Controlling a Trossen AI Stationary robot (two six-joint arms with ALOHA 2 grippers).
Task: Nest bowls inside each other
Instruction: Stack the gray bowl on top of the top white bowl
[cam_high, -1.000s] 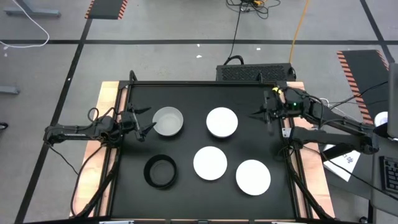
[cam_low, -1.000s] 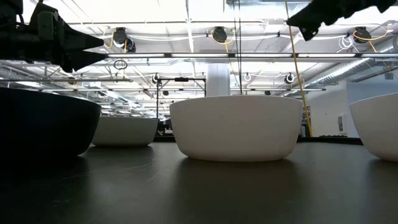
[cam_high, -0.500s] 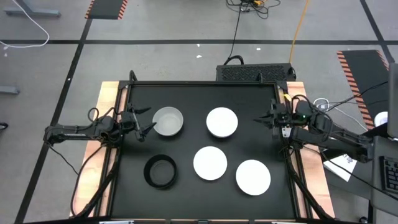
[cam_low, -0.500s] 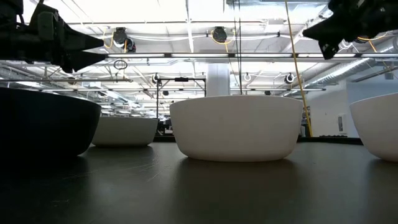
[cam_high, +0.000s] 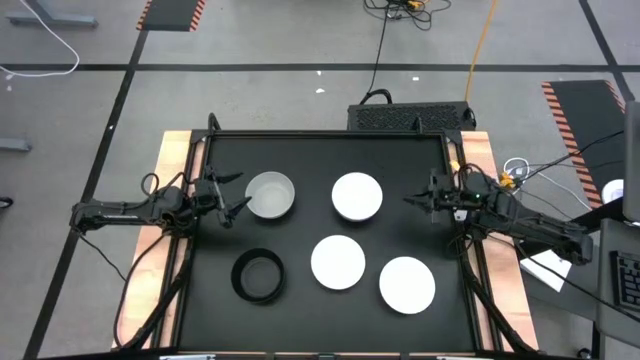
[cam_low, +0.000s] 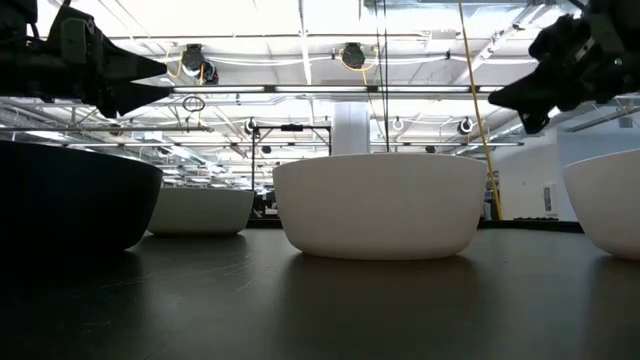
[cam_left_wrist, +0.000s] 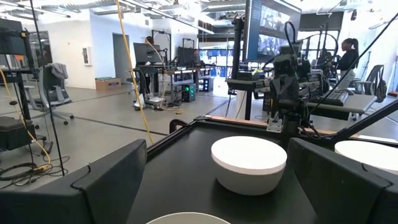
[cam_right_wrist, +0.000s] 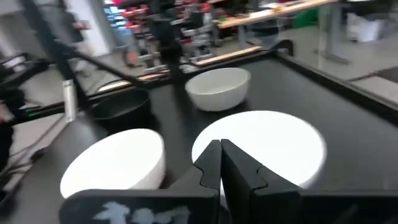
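Five bowls rest on their bases on the black table. A light grey bowl (cam_high: 270, 194) sits far left and a white bowl (cam_high: 357, 196) far right. A second white bowl (cam_high: 338, 262) is in the middle, a third (cam_high: 407, 284) near right, and a black bowl (cam_high: 258, 275) near left. My left gripper (cam_high: 243, 190) hovers open just left of the grey bowl, whose rim (cam_left_wrist: 186, 218) shows below the fingers. My right gripper (cam_high: 408, 198) is shut, in the air right of the far white bowl (cam_right_wrist: 261, 146), and touches nothing.
The raised black table rim (cam_high: 330, 134) runs round the work surface, with wooden boards at both sides. A black box (cam_high: 408, 116) sits beyond the far edge. Free table lies between the bowls and along the far edge. People and desks show in the room beyond.
My right gripper has come down and moved toward the table's near edge, ending lower beside the far white bowl. My left arm and all the bowls have kept still.
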